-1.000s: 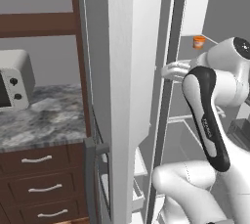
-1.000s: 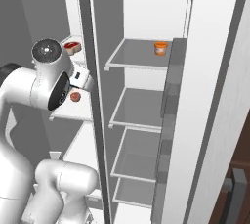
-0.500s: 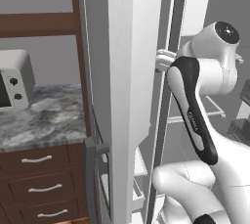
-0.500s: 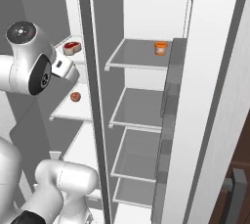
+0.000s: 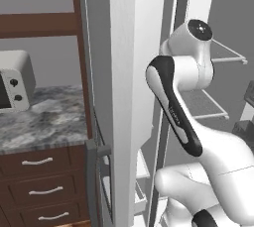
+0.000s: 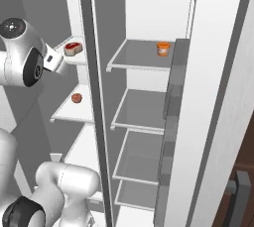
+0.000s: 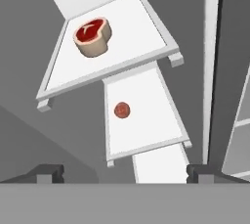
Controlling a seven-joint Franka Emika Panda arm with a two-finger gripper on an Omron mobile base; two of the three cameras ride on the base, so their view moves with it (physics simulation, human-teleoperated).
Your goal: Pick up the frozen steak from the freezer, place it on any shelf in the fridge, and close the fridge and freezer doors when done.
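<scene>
The frozen steak [image 7: 92,35], red with a tan rim, lies on an upper shelf of the freezer [image 6: 74,58] and appears there as the steak [image 6: 73,48] in the right base view. My gripper [image 7: 124,173] is open with nothing between its fingertips. It hangs in front of the freezer, short of the steak and looking down over the shelves. The fridge [image 6: 141,55] stands open to the right, with broad grey shelves. Both doors stand open: the freezer door [image 5: 129,97] and the fridge door [image 6: 213,97].
A small red round item [image 7: 122,110] sits on the freezer shelf below the steak. An orange cup [image 6: 163,48] stands on the top fridge shelf. Dark bins [image 6: 171,102] line the fridge door. Left of the unit are a microwave [image 5: 15,85] and a stone counter [image 5: 44,122] over drawers.
My arm has swung upward, lifting the hand from the lower freezer shelf's level to about the level of the steak's shelf. The steak and both doors have not moved.
</scene>
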